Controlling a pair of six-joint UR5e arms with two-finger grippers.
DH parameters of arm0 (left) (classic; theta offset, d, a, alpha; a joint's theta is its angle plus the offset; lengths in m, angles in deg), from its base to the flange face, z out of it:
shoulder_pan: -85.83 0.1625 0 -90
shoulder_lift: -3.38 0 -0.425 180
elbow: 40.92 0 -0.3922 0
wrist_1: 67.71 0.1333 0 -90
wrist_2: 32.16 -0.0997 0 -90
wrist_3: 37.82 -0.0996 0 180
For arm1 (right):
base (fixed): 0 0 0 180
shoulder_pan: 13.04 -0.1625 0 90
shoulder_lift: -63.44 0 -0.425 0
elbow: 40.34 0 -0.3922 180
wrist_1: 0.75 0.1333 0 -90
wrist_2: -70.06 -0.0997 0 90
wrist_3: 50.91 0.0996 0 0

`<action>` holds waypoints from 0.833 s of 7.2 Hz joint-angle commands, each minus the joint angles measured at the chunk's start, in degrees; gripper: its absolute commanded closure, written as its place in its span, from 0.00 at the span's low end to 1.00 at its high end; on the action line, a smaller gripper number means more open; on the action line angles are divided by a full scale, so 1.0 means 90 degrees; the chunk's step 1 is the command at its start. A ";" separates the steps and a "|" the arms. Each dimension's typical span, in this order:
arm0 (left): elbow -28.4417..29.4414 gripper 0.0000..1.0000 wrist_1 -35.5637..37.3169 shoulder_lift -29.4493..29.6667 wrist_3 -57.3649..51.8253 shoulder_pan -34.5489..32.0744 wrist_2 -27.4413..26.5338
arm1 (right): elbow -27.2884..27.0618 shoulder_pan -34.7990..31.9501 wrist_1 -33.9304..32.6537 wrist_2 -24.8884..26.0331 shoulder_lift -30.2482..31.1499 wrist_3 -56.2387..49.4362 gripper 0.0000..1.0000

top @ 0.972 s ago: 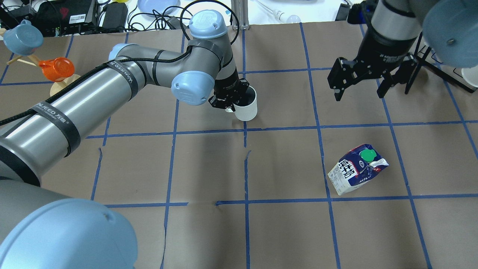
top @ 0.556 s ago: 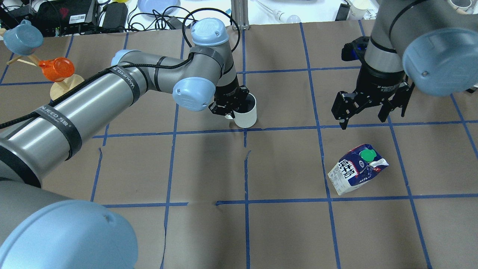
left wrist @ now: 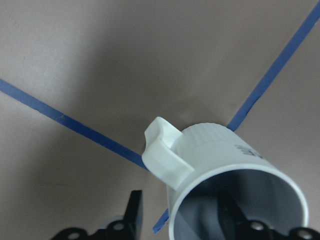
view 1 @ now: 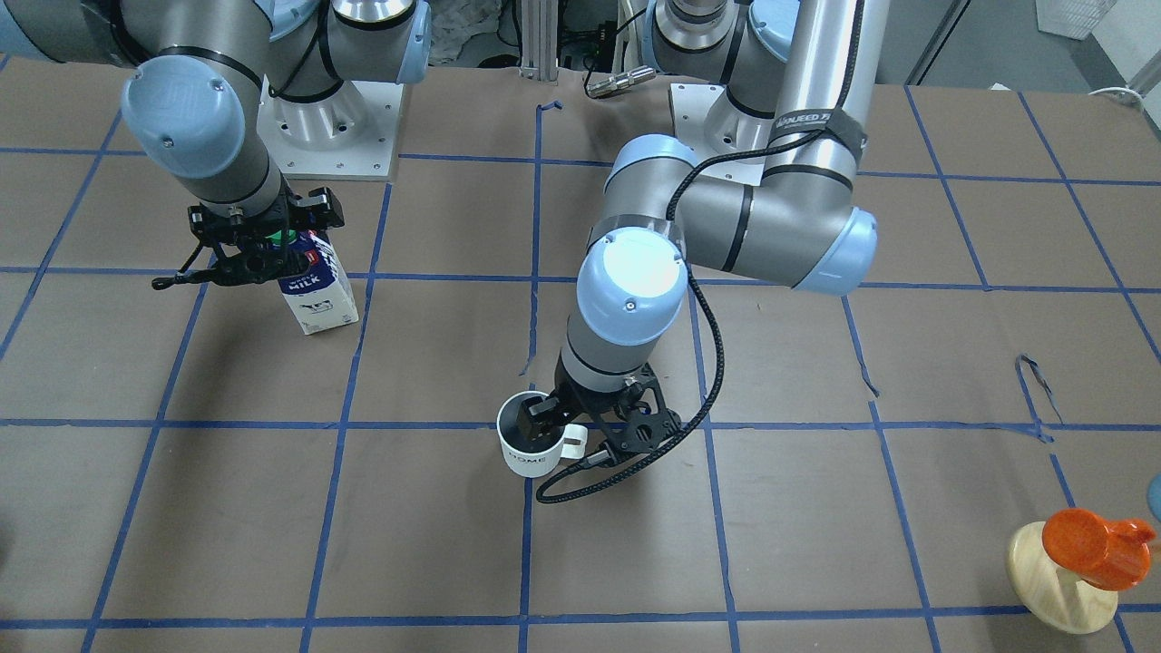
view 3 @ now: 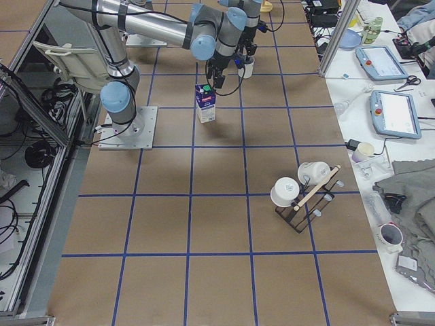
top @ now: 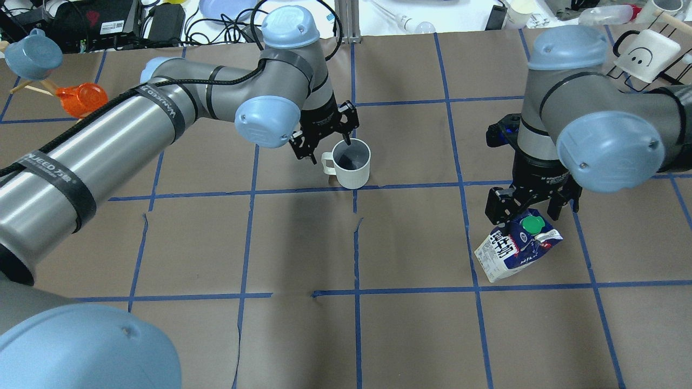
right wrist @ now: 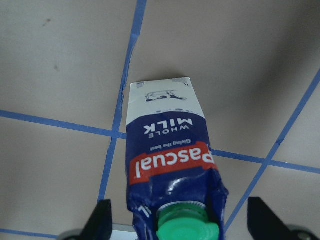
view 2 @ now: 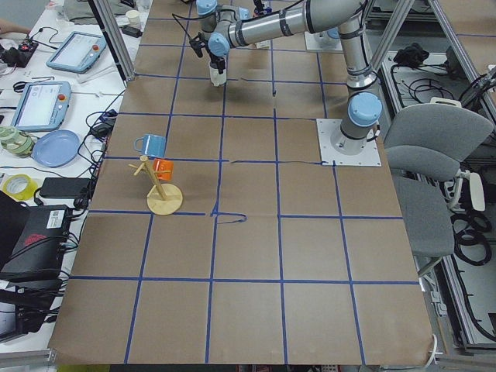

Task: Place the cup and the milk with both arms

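Note:
The white cup (top: 352,163) with a dark inside stands upright on the brown table, next to a blue tape crossing; it also shows in the front view (view 1: 529,447) and the left wrist view (left wrist: 235,170). My left gripper (top: 331,151) is open just above it, one finger over the inside, the other outside by the handle (left wrist: 162,155). The milk carton (top: 516,246) stands upright, its green cap (right wrist: 187,227) on top. My right gripper (top: 532,208) is open around the carton's top, with a gap on each side; the right wrist view (right wrist: 182,220) shows this too.
A pale wooden stand with an orange cup (top: 81,100) and a blue cup (top: 32,54) stands at the far left. A black rack with a smiley mug (top: 646,51) stands at the far right. Cables and devices line the far edge.
My left gripper has let go of the cup's wall, opened and risen a little. My right gripper has come down and nearer, from high behind the milk to around its top.

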 commanded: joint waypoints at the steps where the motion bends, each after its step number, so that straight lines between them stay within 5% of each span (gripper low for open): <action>1: 0.0809 0.00 -0.1304 -0.0425 -0.1383 0.0472 -0.0799 | -0.0180 -0.0005 -0.0095 0.0083 0.0040 -0.0068 0.23; 4: 0.0734 0.00 -0.1563 -0.1001 -0.2023 0.1242 -0.0734 | -0.0180 -0.0005 -0.0056 0.0044 0.0059 -0.0380 0.59; 6: 0.0589 0.00 -0.1602 -0.1178 -0.2642 0.1906 -0.0733 | -0.0024 -0.0005 -0.0066 -0.0033 0.0059 -0.0400 0.62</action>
